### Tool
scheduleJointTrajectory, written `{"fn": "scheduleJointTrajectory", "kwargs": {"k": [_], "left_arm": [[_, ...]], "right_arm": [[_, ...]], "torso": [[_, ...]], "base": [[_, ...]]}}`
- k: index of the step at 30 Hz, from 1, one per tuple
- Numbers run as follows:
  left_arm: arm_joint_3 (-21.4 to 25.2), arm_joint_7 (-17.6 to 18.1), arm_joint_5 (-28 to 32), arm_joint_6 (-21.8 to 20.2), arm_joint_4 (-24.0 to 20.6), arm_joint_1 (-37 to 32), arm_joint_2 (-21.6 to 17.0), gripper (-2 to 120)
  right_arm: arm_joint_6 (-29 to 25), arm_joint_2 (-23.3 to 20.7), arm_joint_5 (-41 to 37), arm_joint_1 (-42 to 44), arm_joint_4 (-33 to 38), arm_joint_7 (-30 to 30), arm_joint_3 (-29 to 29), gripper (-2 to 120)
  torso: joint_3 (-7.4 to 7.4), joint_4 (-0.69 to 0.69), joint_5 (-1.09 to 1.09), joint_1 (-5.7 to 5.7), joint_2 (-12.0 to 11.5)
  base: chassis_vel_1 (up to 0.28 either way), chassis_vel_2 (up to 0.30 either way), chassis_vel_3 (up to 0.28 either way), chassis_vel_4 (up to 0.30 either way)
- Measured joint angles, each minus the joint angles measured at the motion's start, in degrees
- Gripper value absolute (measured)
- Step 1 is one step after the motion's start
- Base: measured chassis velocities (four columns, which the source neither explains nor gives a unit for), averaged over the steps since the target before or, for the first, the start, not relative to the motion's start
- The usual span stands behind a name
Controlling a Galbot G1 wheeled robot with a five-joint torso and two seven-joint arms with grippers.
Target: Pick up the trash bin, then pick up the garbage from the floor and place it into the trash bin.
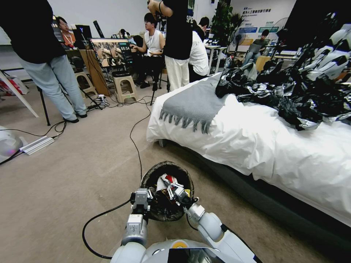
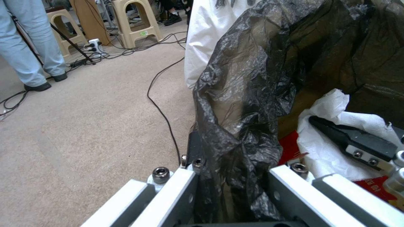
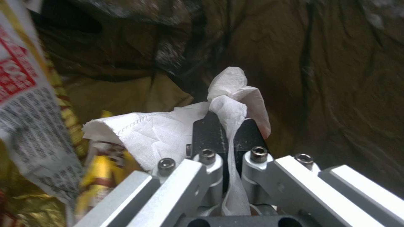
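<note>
Your left gripper is clamped on the trash bin, with the crinkled black bag rim pinched between its fingers. Just past it, inside the bin, the right gripper pinches white paper scrap over a red pack. A black cable trails across the carpet beside you.

We see silver-grey jointed arms, a left gripper and right gripper with pale metal links, black fingertips, hex screws
</note>
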State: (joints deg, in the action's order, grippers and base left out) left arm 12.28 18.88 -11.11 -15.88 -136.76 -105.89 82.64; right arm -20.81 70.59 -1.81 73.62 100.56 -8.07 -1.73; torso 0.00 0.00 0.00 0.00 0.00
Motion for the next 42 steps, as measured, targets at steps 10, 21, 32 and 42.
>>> {"fn": "scheduleJointTrajectory", "kwargs": {"k": [10,21,32,42], "left_arm": [[0.18,-0.01,0.11,0.01,-0.21,0.18,0.07,0],[0.22,-0.1,0.36,-0.02,-0.37,0.31,-0.03,0],[0.34,-0.1,0.44,-0.12,-0.1,0.57,-0.09,0],[1.0,-0.06,0.66,-0.24,-0.1,0.47,-0.16,0]], "right_arm": [[0.03,-0.53,0.02,0.83,1.25,0.44,1.46,45],[0.06,-1.25,0.51,2.44,3.15,0.74,2.85,88],[0.02,-3.03,0.65,4.77,7.55,0.15,3.92,100],[-1.02,-2.96,1.93,5.68,10.56,-0.05,4.94,100]], "torso": [[0.0,0.0,0.0,0.0,0.0],[0.0,0.0,0.0,0.0,0.0],[0.0,-0.01,-0.01,0.0,0.0],[0.0,0.0,0.0,0.0,0.0]], "base": [[0.0,0.0,0.0,0.0],[0.0,0.0,0.0,0.0],[0.0,0.0,0.0,0.0],[0.0,0.0,0.0,0.0]]}}
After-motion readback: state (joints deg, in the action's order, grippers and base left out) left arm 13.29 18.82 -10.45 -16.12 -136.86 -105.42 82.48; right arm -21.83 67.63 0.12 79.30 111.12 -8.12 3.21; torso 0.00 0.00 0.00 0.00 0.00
